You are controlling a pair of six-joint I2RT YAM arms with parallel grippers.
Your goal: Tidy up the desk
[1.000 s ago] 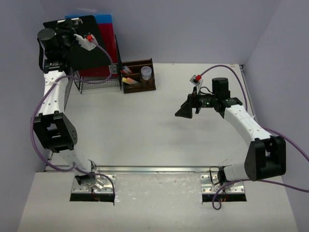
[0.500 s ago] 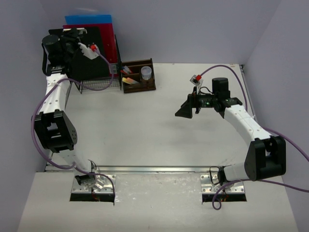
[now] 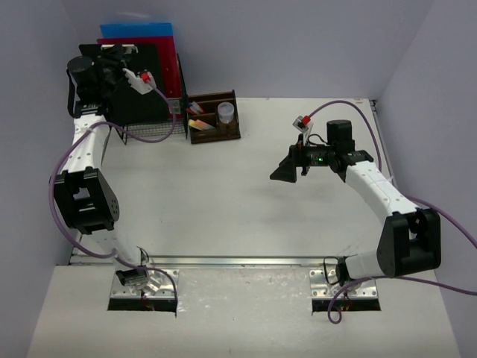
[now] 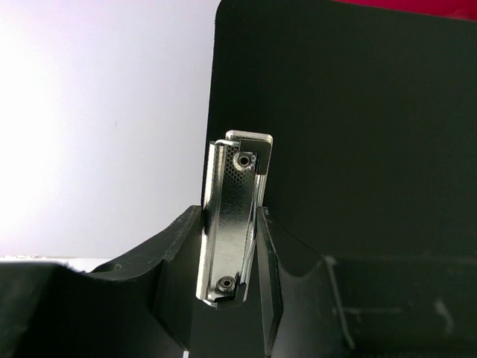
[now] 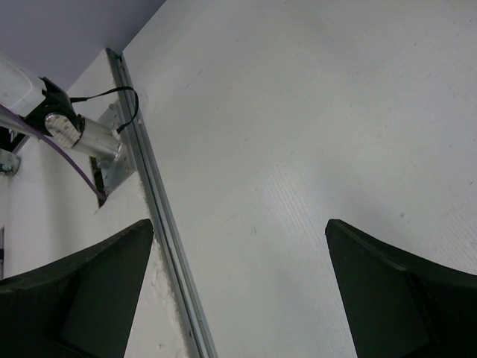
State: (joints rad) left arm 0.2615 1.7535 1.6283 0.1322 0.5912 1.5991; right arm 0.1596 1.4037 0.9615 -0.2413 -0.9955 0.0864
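Clipboard [image 4: 335, 149], pinched in left gripper [image 4: 229, 253], has dropped lower; right gripper [image 5: 238, 253] hangs wide open, empty.

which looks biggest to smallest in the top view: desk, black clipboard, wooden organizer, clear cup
1. desk
2. black clipboard, partly hidden and maybe nearer the camera, yet it clearly looks larger than the organizer
3. wooden organizer
4. clear cup, sitting inside the organizer

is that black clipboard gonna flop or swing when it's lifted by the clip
Probably stiff: the black clipboard stands flat, unbent. Pinched only at its smooth metal clip by the left tool, it may pivot or slip.
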